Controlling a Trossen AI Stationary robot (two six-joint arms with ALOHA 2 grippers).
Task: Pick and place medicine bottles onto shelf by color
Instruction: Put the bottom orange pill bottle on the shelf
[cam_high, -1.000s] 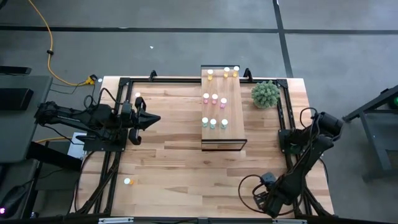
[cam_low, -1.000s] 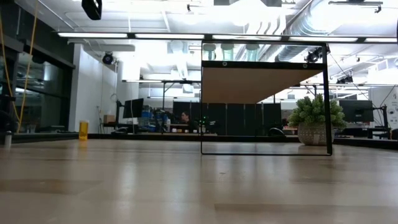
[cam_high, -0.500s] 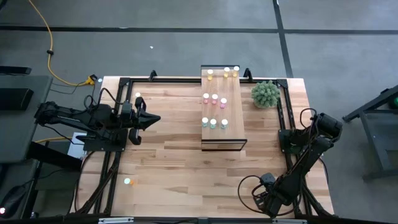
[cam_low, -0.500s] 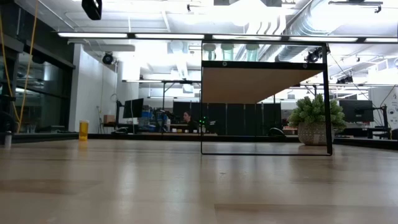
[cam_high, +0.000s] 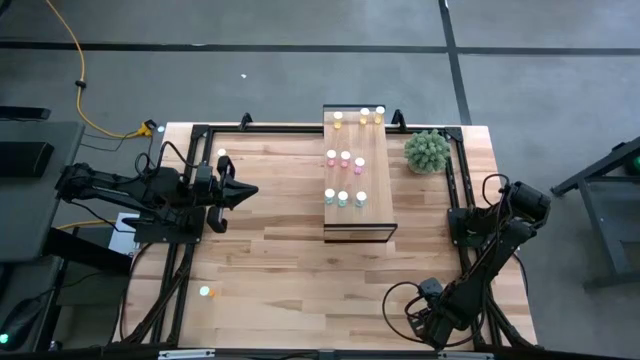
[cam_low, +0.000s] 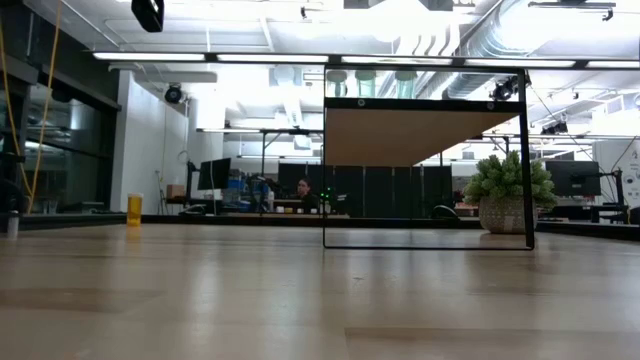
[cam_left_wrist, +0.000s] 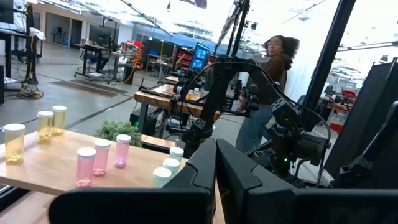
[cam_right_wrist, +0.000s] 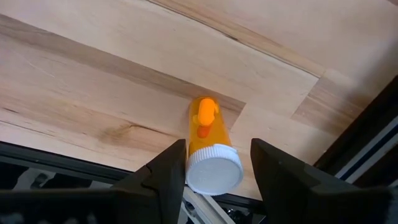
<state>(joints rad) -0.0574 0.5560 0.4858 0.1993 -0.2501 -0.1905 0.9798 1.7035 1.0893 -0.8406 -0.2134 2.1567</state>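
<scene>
The shelf (cam_high: 357, 178) stands at the table's far middle and carries three yellow bottles (cam_high: 364, 115), three pink bottles (cam_high: 346, 158) and three blue-green bottles (cam_high: 343, 198), all upright. My left gripper (cam_high: 248, 190) is shut and empty, left of the shelf, pointing at it. My right gripper (cam_high: 420, 322) is open at the near right edge. Its fingers stand on either side of an orange bottle (cam_right_wrist: 207, 140) that stands upright on the table, with its white cap (cam_right_wrist: 214, 169) toward the wrist. Two more bottles (cam_high: 221, 154) (cam_high: 205, 292) stand on the table at the left. My right gripper points almost straight down at the orange bottle, along its length. One finger (cam_right_wrist: 169, 167) stands right against the cap and the other (cam_right_wrist: 277, 165) stands a little apart from it. I cannot tell whether either finger touches the bottle.
A potted plant (cam_high: 428, 150) stands right of the shelf's far end. Dark frame rails (cam_high: 458, 175) run along the table's sides. A person (cam_left_wrist: 273, 81) stands in the room beyond the table. Bare wood lies between the shelf and the table's near edge.
</scene>
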